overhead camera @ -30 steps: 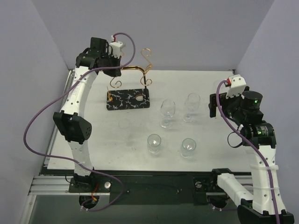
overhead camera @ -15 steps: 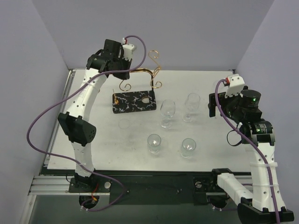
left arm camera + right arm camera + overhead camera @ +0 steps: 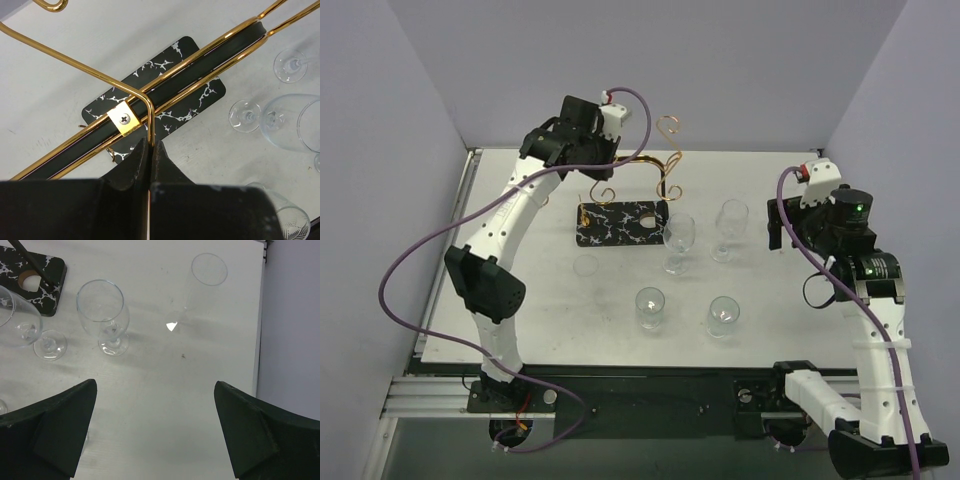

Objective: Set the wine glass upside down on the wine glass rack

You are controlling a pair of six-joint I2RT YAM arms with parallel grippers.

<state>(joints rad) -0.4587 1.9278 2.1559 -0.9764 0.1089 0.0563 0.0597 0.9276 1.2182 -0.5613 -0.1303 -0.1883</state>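
Wine glass rack (image 3: 623, 222): marbled base near the middle of the worktop's (image 3: 550, 320) far edge. Its gold wire upright is pinched in the closed left gripper (image 3: 149, 150), directly above the base. Right gripper (image 3: 154, 390): spread wide, holding nothing, near the right edge, well apart from the rack.

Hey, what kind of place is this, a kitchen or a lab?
Probably a robot test cell, not a kitchen: plain purple walls box in a white table, two arms stand at its near edge, with wine glasses and a wine glass rack as props.
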